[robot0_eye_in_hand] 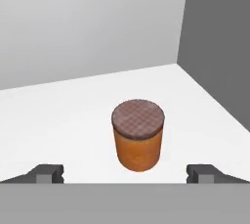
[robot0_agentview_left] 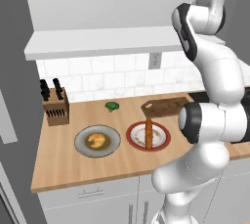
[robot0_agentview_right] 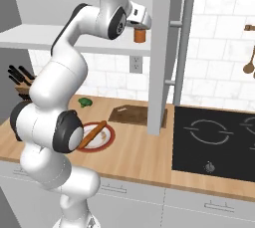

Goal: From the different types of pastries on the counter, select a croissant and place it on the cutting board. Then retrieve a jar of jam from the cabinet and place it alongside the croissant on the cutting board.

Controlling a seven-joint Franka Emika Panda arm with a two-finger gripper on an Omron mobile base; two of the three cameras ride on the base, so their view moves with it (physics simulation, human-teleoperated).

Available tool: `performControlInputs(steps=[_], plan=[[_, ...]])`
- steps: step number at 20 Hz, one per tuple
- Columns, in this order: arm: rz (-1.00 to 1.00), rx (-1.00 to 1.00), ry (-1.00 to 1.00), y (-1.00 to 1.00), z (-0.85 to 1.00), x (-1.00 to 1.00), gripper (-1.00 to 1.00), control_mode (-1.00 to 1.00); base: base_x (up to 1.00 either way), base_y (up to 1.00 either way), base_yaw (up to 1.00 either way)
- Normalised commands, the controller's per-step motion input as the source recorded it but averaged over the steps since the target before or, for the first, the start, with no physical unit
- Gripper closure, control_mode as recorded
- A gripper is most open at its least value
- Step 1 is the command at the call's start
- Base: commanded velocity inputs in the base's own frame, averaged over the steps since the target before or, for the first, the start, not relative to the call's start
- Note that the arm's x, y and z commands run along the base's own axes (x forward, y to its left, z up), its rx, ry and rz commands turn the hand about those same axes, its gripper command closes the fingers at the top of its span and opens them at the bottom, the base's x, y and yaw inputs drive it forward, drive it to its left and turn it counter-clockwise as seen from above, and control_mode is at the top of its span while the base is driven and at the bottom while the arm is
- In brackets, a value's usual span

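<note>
The jar of jam (robot0_eye_in_hand: 137,135), orange with a dark lid, stands upright on the white shelf (robot0_eye_in_hand: 58,115) of the cabinet (robot0_agentview_left: 97,42). My gripper (robot0_eye_in_hand: 126,175) is open just short of it, with the fingertips (robot0_eye_in_hand: 49,174) wide apart on either side. In the right base view the gripper (robot0_agentview_right: 141,27) hovers over the jar of jam (robot0_agentview_right: 140,36). The croissant (robot0_agentview_left: 97,141) lies on a grey plate (robot0_agentview_left: 80,142) on the counter (robot0_agentview_left: 58,159). The stick pastry (robot0_agentview_left: 148,135) rests on a red-rimmed plate (robot0_agentview_left: 163,142). The dark cutting board (robot0_agentview_left: 163,106) is bare.
A knife block (robot0_agentview_left: 56,106) stands at the counter's left, with broccoli (robot0_agentview_left: 112,105) behind the plates. The open cabinet door (robot0_agentview_right: 162,53) hangs right of the jar. A black cooktop (robot0_agentview_right: 214,140) is at the right. The cabinet's grey side wall (robot0_eye_in_hand: 219,42) is close on the jar's right.
</note>
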Motion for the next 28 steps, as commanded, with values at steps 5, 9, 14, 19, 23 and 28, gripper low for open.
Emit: performControlInputs(steps=[5,9,14,19,23,28], plan=[[0.00,0.00,0.02,-0.09,-0.05,0.09,-1.00,-1.00,0.00,0.00,0.00],[0.00,-0.01,0.06,-0.11,-0.17,0.01,-1.00,-1.00,0.00,0.00,0.00],[0.00,0.00,0.08,0.00,-0.17,0.18,-1.00,-1.00,0.00,0.00,0.00],[0.00,0.09,0.04,-0.01,-0.09,0.18,-1.00,-1.00,0.00,0.00,0.00],[0.02,0.18,0.00,-0.26,0.17,0.47,-1.00,-1.00,0.00,0.00,0.00],[0.01,0.06,0.00,-0.09,0.04,0.19,-1.00,-1.00,0.00,0.00,0.00]])
